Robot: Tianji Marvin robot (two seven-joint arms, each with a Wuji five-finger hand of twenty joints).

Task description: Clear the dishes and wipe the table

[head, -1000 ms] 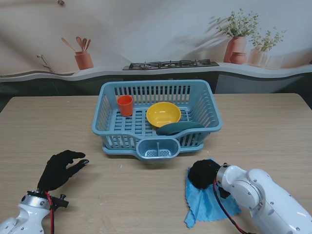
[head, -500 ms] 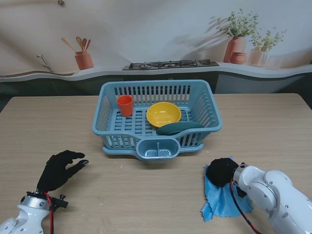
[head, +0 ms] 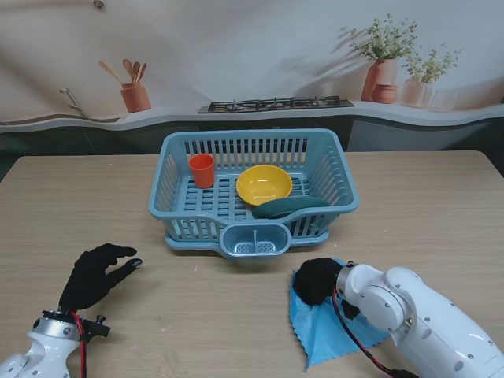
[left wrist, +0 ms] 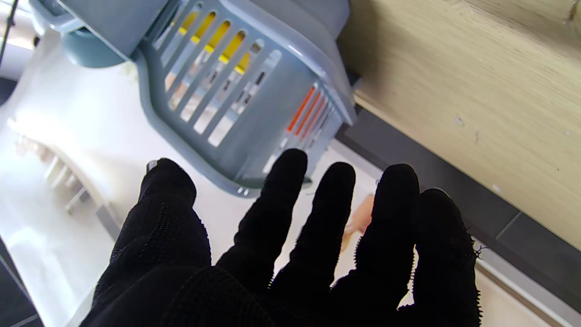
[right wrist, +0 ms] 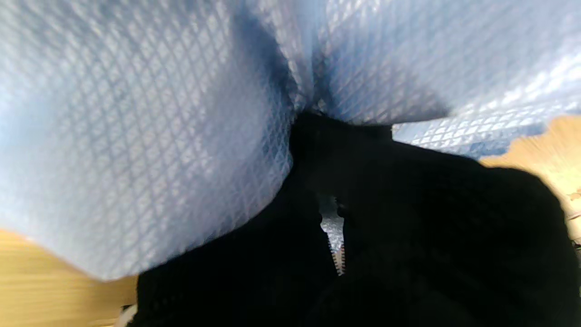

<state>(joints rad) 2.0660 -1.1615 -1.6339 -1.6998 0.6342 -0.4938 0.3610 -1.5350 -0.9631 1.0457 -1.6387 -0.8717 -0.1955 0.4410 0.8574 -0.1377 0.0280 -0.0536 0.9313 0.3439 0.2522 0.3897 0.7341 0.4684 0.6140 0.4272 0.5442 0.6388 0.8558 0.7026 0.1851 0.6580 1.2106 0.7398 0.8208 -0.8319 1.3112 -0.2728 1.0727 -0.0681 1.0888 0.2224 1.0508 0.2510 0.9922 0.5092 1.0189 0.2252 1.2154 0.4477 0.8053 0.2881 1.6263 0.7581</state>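
Dishes: orange plastic cup (head: 201,169), yellow round bowl (head: 264,184) and dark green oval plate (head: 290,207) all sit inside the light blue slatted plastic dish rack (head: 339,169); clearing looks done, wiping in hand.
Cloth: light blue waffle-weave cleaning cloth (head: 323,331) lies flat on the wooden worktop (head: 425,205), nearer to me than the rack's right front corner, trailing back under the white forearm.
Right hand: black-gloved right hand (head: 317,279) presses on the cloth's far left corner, fingers curled into the fabric; reads as gripping the cloth.
Left hand: black-gloved left hand (head: 96,272) hovers well apart near the left edge, fingers spread, holding nothing.
Key relation: unwiped worktop stretches leftward from the cloth toward the left hand; right hand alone sits on the cloth, so any sweep likely falls to it.
Stand view only: whole layout, cloth's place beside the rack.
Right wrist view only: fabric (right wrist: 136,136) bunched and creased between the fingers (right wrist: 345,150), blurred.
Left wrist view only: spread fingers (left wrist: 290,200) before the rack's side wall (left wrist: 254,91).
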